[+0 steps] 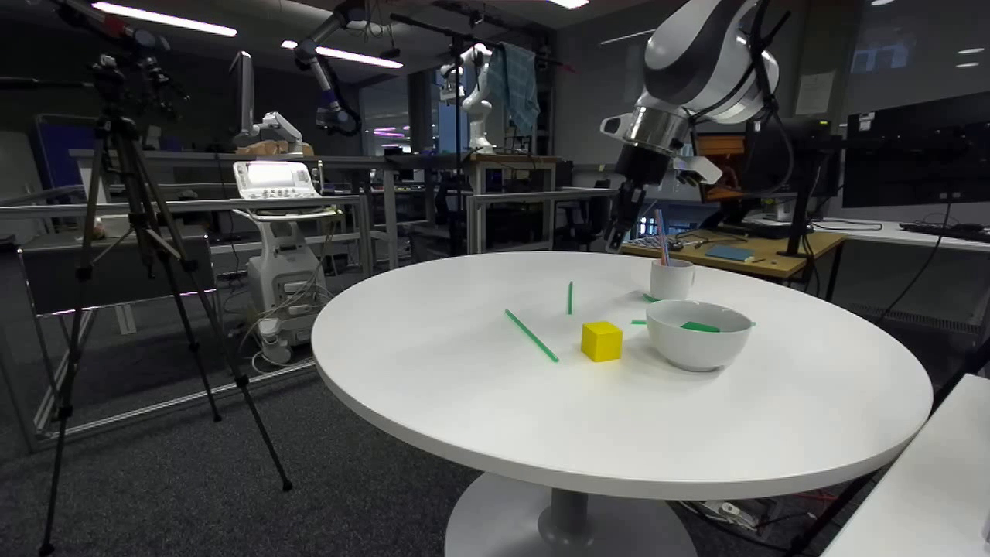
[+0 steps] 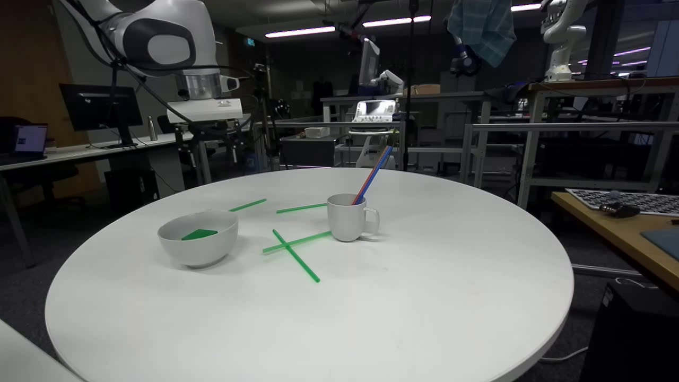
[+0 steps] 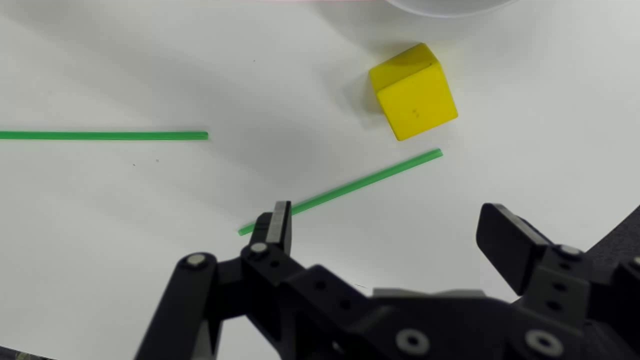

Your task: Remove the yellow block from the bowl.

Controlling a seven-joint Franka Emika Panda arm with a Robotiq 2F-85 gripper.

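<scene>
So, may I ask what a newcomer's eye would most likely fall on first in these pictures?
Probably the yellow block, vivid against the white table, standing beside the bowl rather than in it. Next might come the thin green sticks scattered about, two of them crossing near the mug. Then the robot's hand, open and raised above the table, holding nothing.

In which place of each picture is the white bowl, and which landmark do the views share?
In an exterior view: white bowl, right of centre, lower half.
In an exterior view: white bowl, left of centre, lower half.
In the wrist view: white bowl, cut off by the top border, right of centre.
Shared landmark: green sticks, in all three.
</scene>
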